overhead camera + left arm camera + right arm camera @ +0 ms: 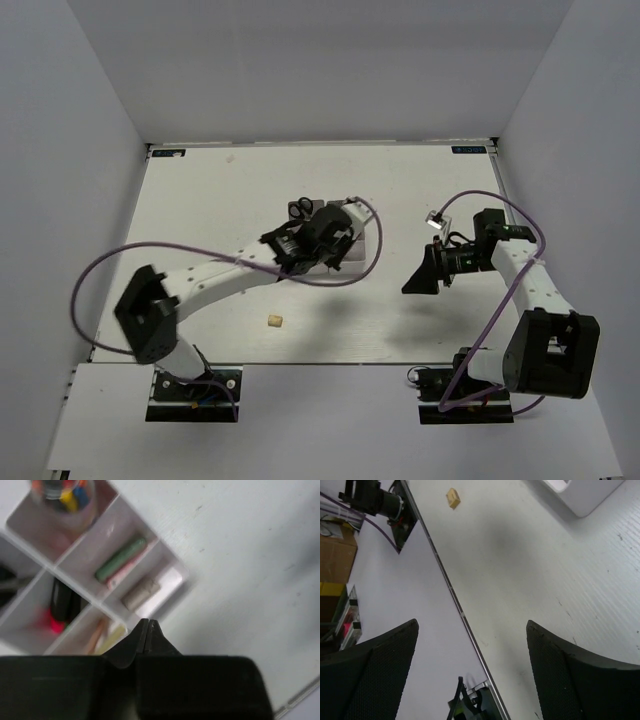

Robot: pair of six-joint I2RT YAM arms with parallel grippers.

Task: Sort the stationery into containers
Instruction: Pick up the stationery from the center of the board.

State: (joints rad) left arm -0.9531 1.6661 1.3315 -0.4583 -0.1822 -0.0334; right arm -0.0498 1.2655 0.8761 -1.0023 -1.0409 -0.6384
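Observation:
The white bins (372,238) sit mid-table under my left wrist. In the left wrist view the bins (172,575) hold a mint-green marker (121,558) beside a pink marker (122,573), a tan stub (140,593), pencils (105,636) and a magenta marker (54,626) next to a black object. Black-handled scissors (300,208) rest at the bins' far side. A small tan piece (274,321) lies loose on the table and shows in the right wrist view (452,498). My left gripper (148,622) is shut and empty above the bins' near edge. My right gripper (471,625) is open and empty, right of the bins.
A clear jar (62,495) with coloured items stands in one compartment. The table's front edge (445,580) runs through the right wrist view, with the left arm's base (375,500) beyond it. White walls enclose the table on three sides.

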